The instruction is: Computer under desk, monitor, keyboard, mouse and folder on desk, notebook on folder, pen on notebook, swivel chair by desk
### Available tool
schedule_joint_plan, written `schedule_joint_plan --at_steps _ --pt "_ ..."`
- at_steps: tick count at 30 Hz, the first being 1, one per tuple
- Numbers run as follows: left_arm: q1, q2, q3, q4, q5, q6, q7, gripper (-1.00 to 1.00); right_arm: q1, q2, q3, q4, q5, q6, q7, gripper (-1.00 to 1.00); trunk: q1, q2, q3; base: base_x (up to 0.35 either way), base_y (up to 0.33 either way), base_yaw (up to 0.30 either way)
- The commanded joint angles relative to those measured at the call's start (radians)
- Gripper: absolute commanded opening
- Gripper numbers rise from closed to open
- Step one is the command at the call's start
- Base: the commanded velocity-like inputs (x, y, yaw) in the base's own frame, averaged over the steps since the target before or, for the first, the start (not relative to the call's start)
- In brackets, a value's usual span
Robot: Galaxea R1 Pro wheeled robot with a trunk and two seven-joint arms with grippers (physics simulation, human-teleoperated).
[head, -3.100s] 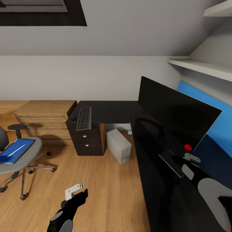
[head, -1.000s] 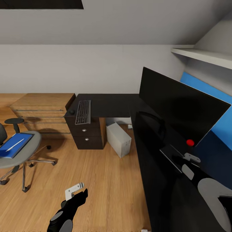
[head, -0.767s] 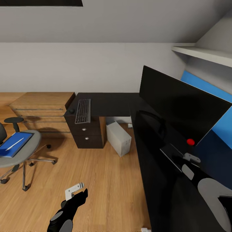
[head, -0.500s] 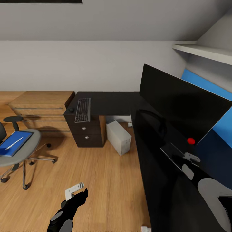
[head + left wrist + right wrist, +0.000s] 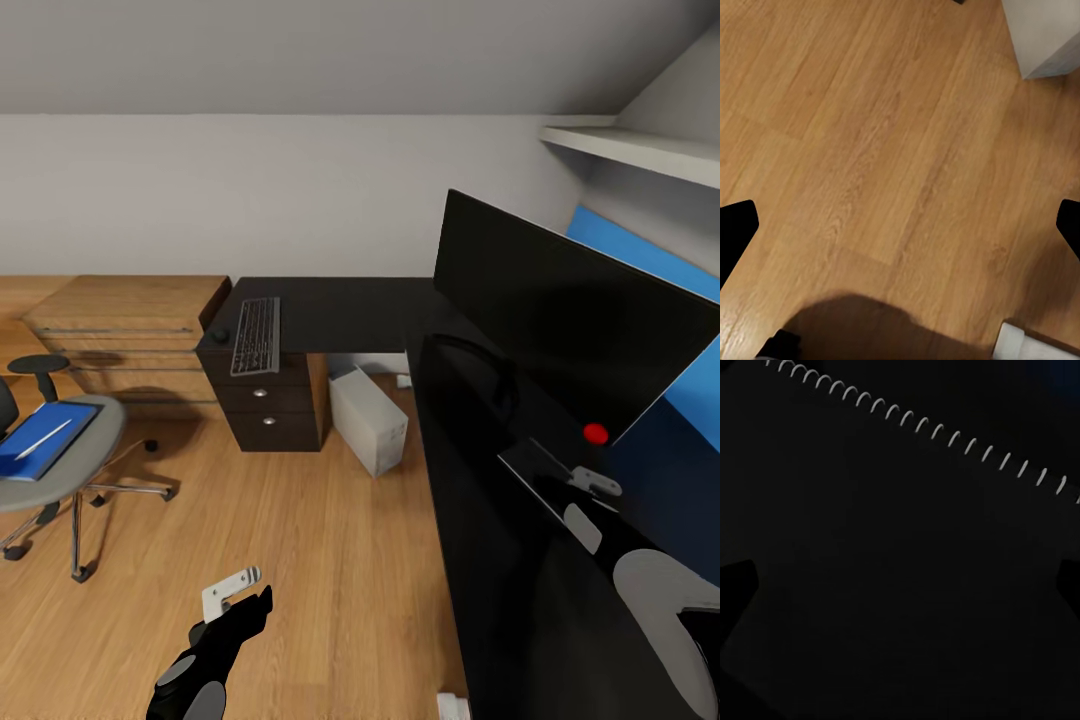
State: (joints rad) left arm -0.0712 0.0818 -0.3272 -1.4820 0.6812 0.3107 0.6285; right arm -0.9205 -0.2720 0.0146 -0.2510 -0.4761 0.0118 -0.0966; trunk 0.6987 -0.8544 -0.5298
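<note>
The L-shaped black desk [image 5: 340,315] runs from 12 o'clock down the head view's right side, its blue back panel [image 5: 640,270] at 3 o'clock. The monitor [image 5: 570,320] stands on it at 2 o'clock, with a small red dot below its lower edge. The swivel chair [image 5: 55,455] sits well apart from the desk at 9 o'clock, carrying the folder [image 5: 35,445] with the pen [image 5: 42,438] lying on it. The computer [image 5: 368,422] stands on the wooden floor under the desk, just beside the drawer unit. The keyboard [image 5: 255,335] lies on the desk's far end at 10 o'clock, the mouse [image 5: 218,335] just beside it. The left gripper [image 5: 900,225] hangs over bare floor at 7 o'clock, fingers spread wide, holding nothing. The right gripper [image 5: 900,585] hovers at 4 o'clock, spread wide and empty, over a dark spiral-bound notebook [image 5: 907,547] on the desk. No writing is readable.
</note>
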Motion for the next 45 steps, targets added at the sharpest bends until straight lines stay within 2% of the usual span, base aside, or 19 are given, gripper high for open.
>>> schedule_joint_plan --at_steps 1,23,32,45 --pt "-0.001 0.001 -0.003 -0.001 0.006 0.002 0.008 1.0 0.001 0.001 0.004 0.041 -0.021 0.002 0.001 1.0 0.0 0.0 -0.002 0.0 0.0 0.0" --pt "-0.001 0.001 -0.001 0.006 0.007 0.002 0.008 1.0 0.0 0.001 0.002 0.041 -0.022 0.006 0.0 1.0 0.0 0.0 -0.002 -0.003 0.0 0.0" --pt "-0.001 0.001 0.0 0.012 0.008 0.002 0.008 1.0 0.001 0.001 0.002 0.041 -0.021 0.005 0.0 1.0 0.0 0.0 -0.002 -0.212 -0.014 0.0" --pt "-0.001 0.001 0.001 0.012 0.008 0.002 0.008 1.0 0.001 0.001 0.003 0.041 -0.021 0.005 0.0 1.0 0.0 0.0 -0.002 -0.049 -0.002 0.0"
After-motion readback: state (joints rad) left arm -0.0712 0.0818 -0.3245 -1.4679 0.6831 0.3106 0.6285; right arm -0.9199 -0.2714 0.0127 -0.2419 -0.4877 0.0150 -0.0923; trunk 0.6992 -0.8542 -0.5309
